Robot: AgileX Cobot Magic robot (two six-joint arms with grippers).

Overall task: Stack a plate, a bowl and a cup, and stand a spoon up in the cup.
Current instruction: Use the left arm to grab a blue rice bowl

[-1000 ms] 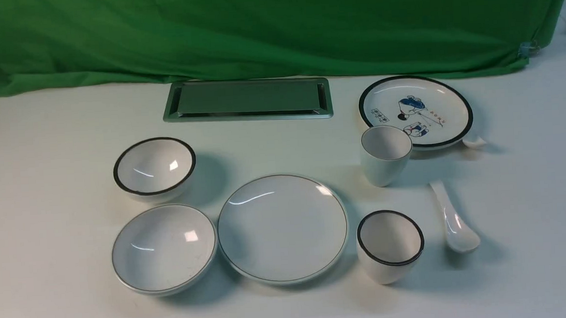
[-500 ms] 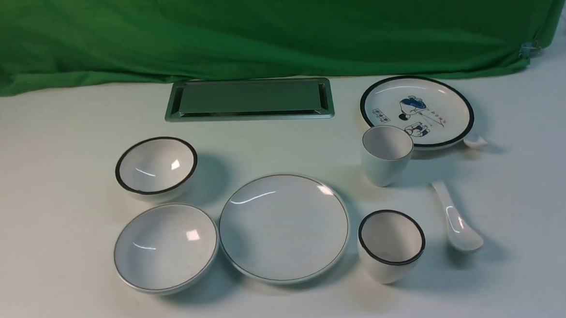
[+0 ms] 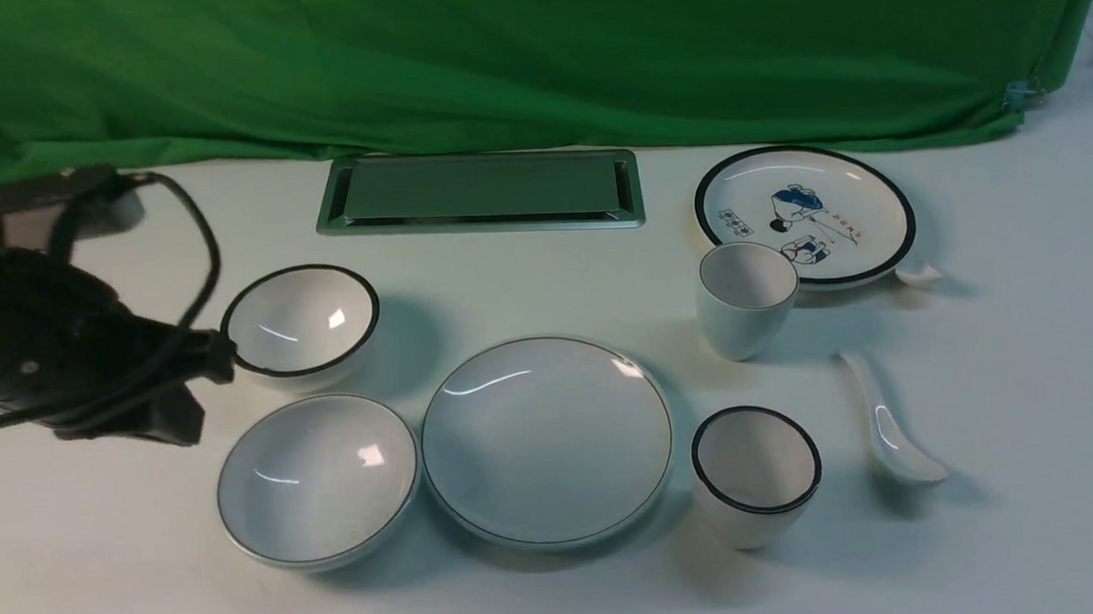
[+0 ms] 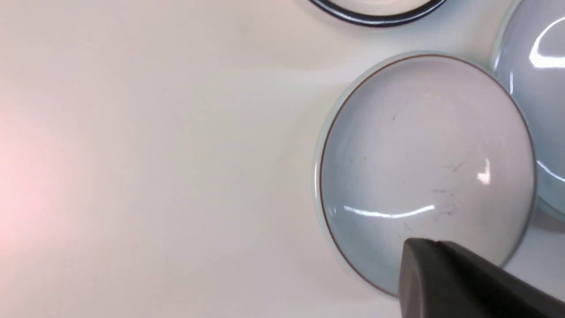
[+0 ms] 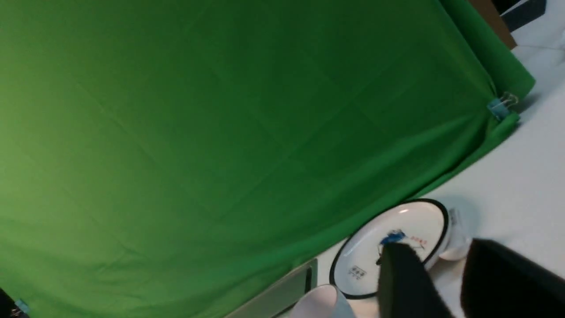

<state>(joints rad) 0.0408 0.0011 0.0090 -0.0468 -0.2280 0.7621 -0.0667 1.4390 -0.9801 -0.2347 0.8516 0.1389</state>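
Near the middle of the white table: large plain white round plate with a thin dark rim line, lying flat with nothing on it. Just to its left, wide shallow white bowl with a thin grey rim line, upright on the table; contact between the two rims unclear. Behind and to the right of the large plate, plain white tapered cup without a handle, upright. In the front view, overlapping the near edge of a black-rimmed white plate with a blue cartoon print. On that print, small red letters and a dark boxed mark, both too small to read. Right of the tapered cup and apart from it, glossy white ceramic spoon flat on the table, deep scoop toward the robot, short thick handle pointing away. Just right of the large plate, black-rimmed white cup. Behind the shallow bowl, smaller deep bowl with a thick black rim. Farther back, rectangular metal tray on the table, in front of a green cloth.

Left claw, black, low at the table's left side, just beside both bowls; fingers together, holding nothing. From the left wrist, one dark finger seen over the shallow bowl's rim, with faint scuff marks on the bowl's inside. Right claw out of the front view. From the right wrist, two dark fingers apart with only a gap between them, facing the cartoon plate and the green cloth.
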